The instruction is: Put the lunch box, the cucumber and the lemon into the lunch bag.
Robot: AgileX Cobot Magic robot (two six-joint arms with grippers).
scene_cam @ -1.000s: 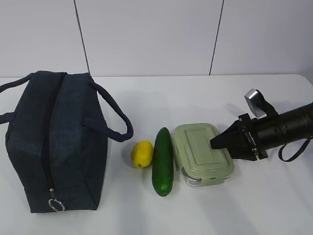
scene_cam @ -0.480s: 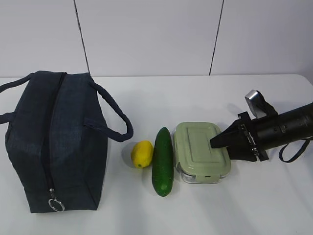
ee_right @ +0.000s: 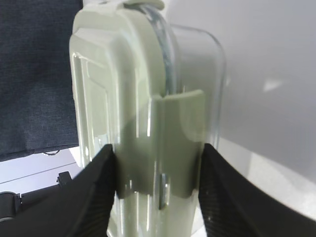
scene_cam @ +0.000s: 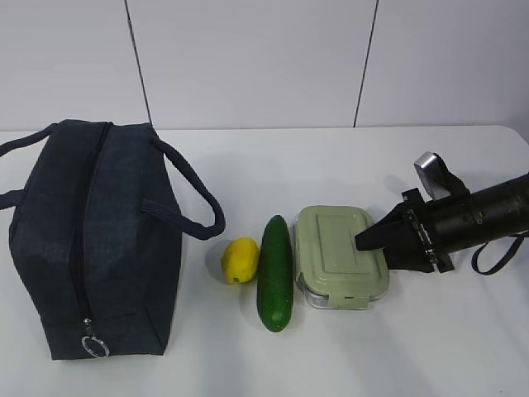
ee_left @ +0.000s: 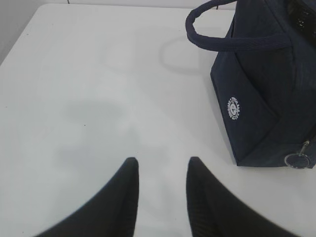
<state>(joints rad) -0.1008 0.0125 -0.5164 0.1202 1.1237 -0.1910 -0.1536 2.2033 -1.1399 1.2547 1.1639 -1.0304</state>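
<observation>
Two black fingers of the right gripper [ee_right: 158,190] clamp the lunch box [scene_cam: 340,256] at its right end. Left of it lie the cucumber [scene_cam: 276,273] and lemon [scene_cam: 240,260], then the zipped lunch bag [scene_cam: 91,240] far left. Parted and empty, the left gripper [ee_left: 159,170] hovers over bare table [ee_left: 89,98].

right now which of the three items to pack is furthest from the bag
The lunch box, with the pale green lid; the cucumber and lemon lie between it and the lunch bag.
</observation>
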